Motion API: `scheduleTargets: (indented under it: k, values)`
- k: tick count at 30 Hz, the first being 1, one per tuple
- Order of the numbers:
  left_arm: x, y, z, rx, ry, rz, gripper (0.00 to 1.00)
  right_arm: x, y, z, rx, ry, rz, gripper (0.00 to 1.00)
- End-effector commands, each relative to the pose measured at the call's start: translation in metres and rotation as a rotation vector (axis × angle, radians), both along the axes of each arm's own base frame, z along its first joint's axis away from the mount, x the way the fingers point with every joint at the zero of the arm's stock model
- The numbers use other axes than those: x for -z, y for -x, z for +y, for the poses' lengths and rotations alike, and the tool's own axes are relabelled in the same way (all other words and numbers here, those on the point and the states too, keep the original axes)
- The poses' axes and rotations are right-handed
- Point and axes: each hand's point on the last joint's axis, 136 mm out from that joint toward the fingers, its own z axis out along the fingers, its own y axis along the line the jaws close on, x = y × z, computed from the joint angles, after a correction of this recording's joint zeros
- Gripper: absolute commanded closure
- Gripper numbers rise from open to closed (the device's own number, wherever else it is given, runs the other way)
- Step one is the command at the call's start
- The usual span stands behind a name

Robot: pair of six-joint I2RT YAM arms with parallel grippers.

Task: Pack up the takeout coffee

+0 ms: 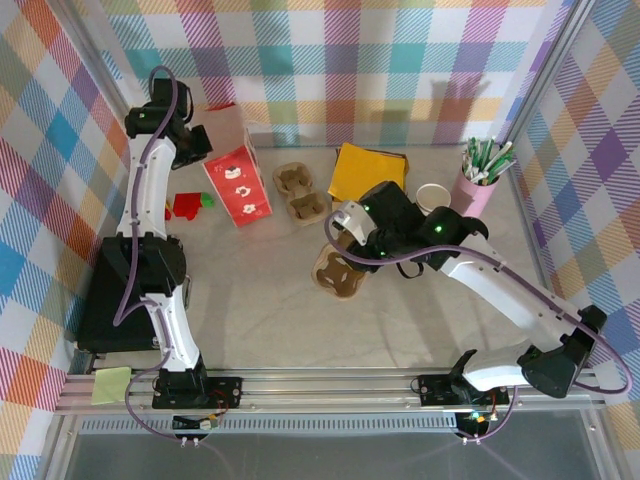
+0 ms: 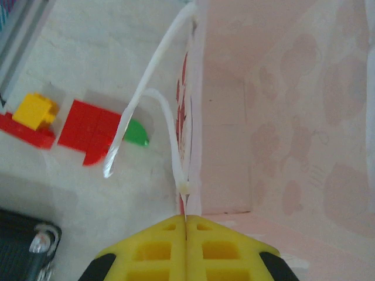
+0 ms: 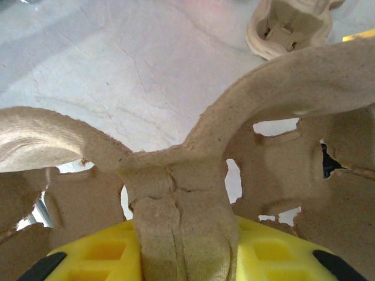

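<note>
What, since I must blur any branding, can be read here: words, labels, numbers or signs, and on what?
No text can be read.
Red bag: white marks on its side, too small to read.
In the left wrist view its wall bears faint blurred shapes, not legible.
</note>
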Motion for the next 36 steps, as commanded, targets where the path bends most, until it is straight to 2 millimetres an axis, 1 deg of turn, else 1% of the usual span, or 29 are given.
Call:
scheduleTargets:
  k: [1,6,11,14,17,18,20,23,27,29,31,34,36]
  values:
    - [-0.027,0.050,-0.019,0.076,0.052,0.012,1.00,-0.032,0.010,-0.002,-0.027,-0.072,-0.033,0.67]
    - [-0.033,0.104,-0.048,0.164,0.095,0.033,1.00,-0.059,0.017,-0.006,-0.046,-0.116,-0.068,0.67]
    - [-0.039,0.159,-0.088,0.306,0.164,0.038,1.00,-0.093,0.026,-0.004,-0.086,-0.178,-0.091,0.66]
    - [-0.040,0.186,-0.110,0.395,0.194,0.030,1.00,-0.111,0.036,0.004,-0.151,-0.224,-0.076,0.65]
    - [-0.040,0.205,-0.134,0.493,0.229,0.014,1.00,-0.130,0.041,0.012,-0.203,-0.264,-0.069,0.65]
    - [-0.040,0.209,-0.141,0.520,0.247,0.008,1.00,-0.133,0.042,0.015,-0.216,-0.270,-0.057,0.64]
    - [-0.042,0.216,-0.159,0.593,0.291,-0.015,1.00,-0.146,0.046,0.022,-0.258,-0.300,-0.030,0.64]
    - [-0.047,0.222,-0.178,0.667,0.314,-0.055,1.00,-0.158,0.051,0.032,-0.316,-0.339,0.033,0.64]
    - [-0.052,0.223,-0.198,0.728,0.369,-0.101,1.00,-0.170,0.053,0.039,-0.361,-0.387,0.122,0.65]
    - [-0.051,0.222,-0.210,0.761,0.428,-0.107,1.00,-0.171,0.053,0.042,-0.380,-0.413,0.164,0.64]
    - [-0.052,0.223,-0.219,0.785,0.476,-0.111,1.00,-0.168,0.050,0.044,-0.386,-0.424,0.201,0.63]
    - [-0.054,0.223,-0.226,0.821,0.487,-0.138,1.00,-0.162,0.048,0.046,-0.402,-0.438,0.262,0.63]
    - [-0.051,0.223,-0.231,0.852,0.499,-0.147,1.00,-0.155,0.042,0.047,-0.399,-0.443,0.298,0.64]
